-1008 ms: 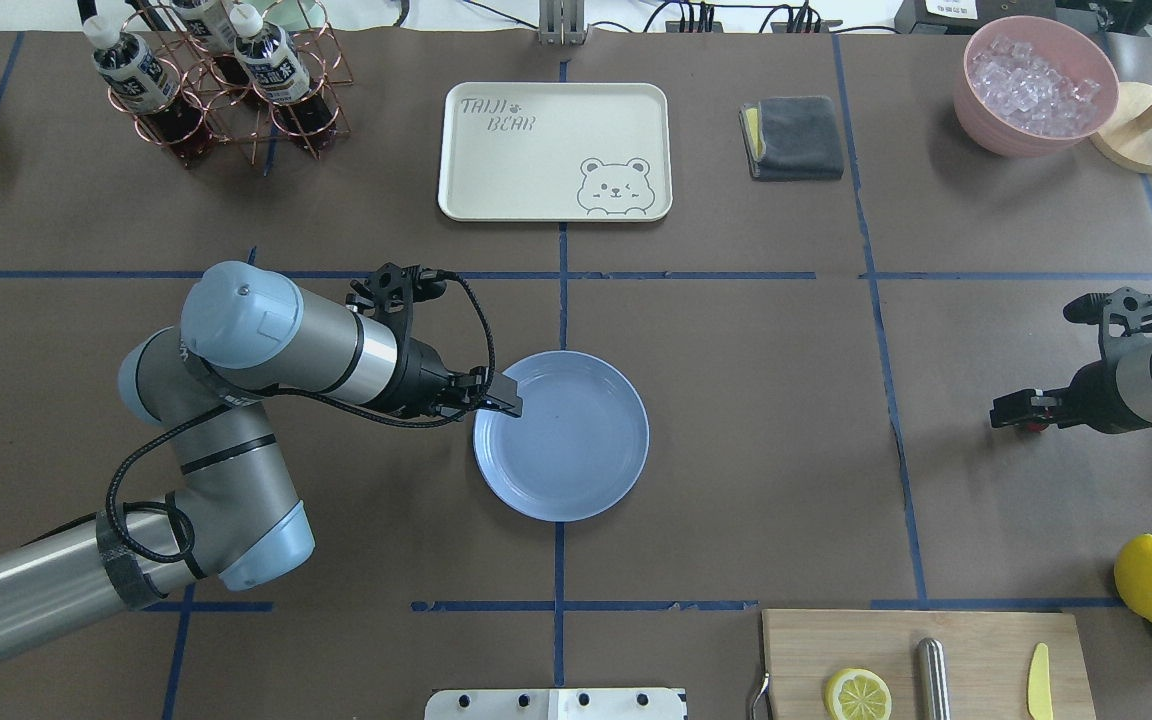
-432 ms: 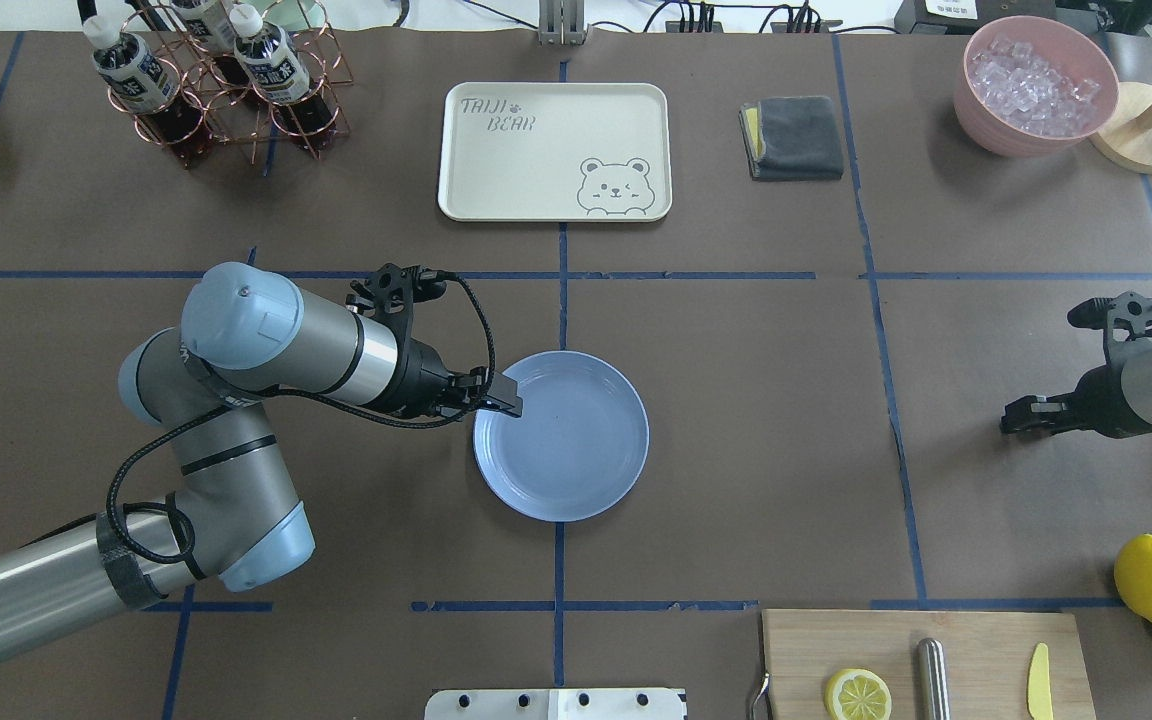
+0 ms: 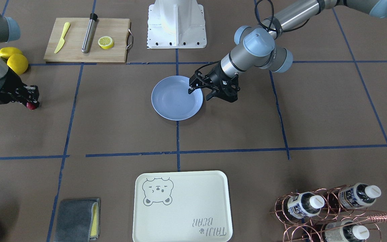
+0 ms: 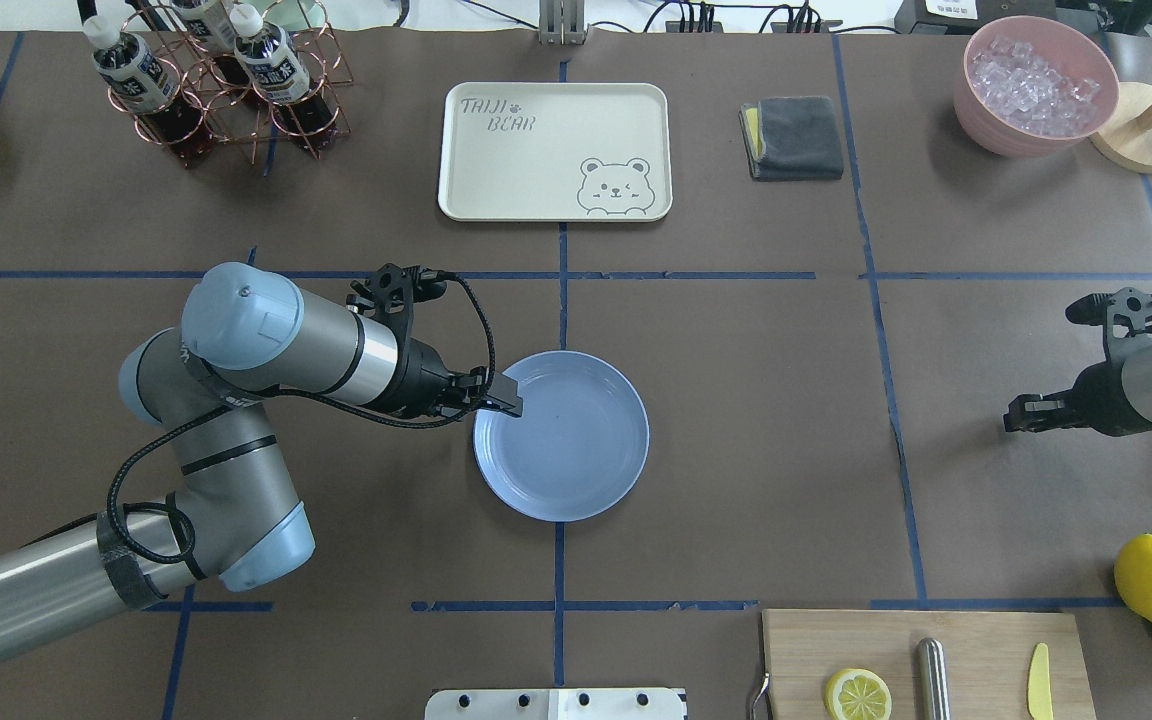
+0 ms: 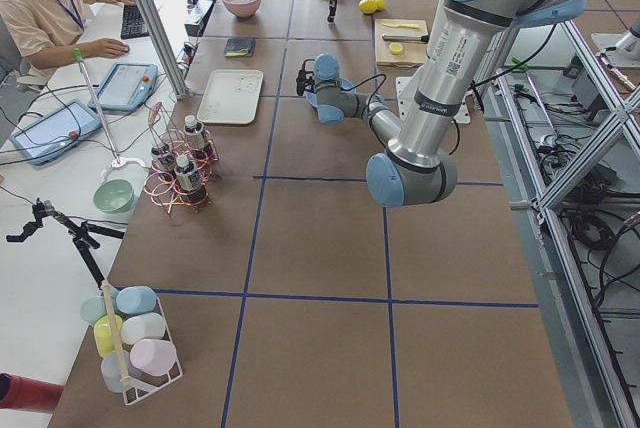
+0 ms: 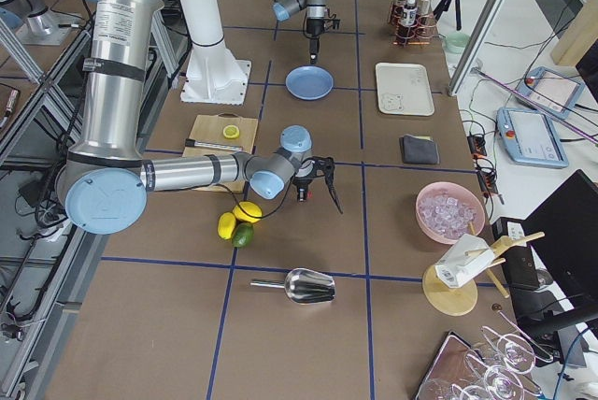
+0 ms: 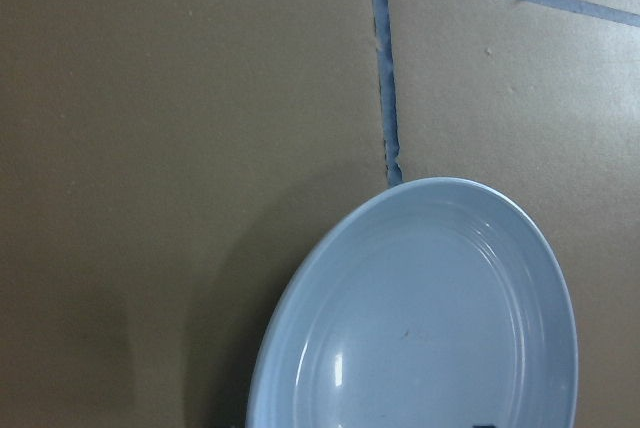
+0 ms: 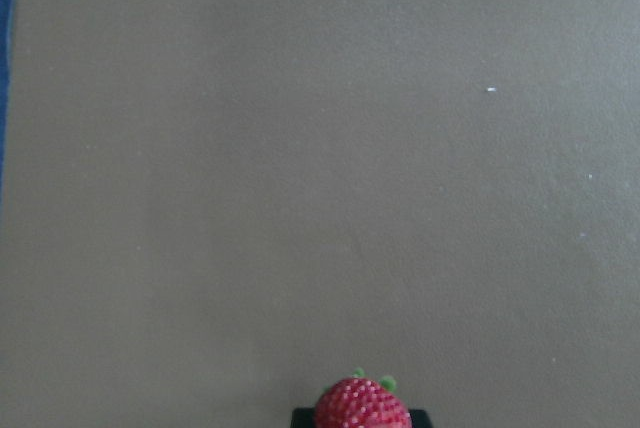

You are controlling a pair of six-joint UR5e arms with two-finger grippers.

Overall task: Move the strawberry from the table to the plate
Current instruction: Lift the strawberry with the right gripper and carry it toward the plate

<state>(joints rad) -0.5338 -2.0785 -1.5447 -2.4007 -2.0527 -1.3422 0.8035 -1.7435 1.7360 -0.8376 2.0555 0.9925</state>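
Strawberry (image 8: 362, 406) sits at the bottom edge of my right wrist view, dark pad under it, bare table (image 4: 756, 400) beyond. In the front view it's a red dot (image 3: 30, 106) at the tip of my right gripper (image 3: 30, 102). I read that as pinched between the fingers but not yet lifted off the surface.

Change: a second ago the overhead showed red at that tip. Now the tip has pulled back slightly toward the table's right edge and the red is hidden from above. Looks like the grasp is done but the lift hasn't started; no travel yet.

Plate (image 4: 576, 450) is at table centre, well apart from the berry and nothing in it. The whole carry is still to do.

Left gripper (image 3: 200, 93) hasn't moved: fingers spread, parked at the plate's rim on my left, one finger over the plate's inside. It pinches nothing. Risk: it takes up part of the drop zone, so I'd come in over the plate's right half.
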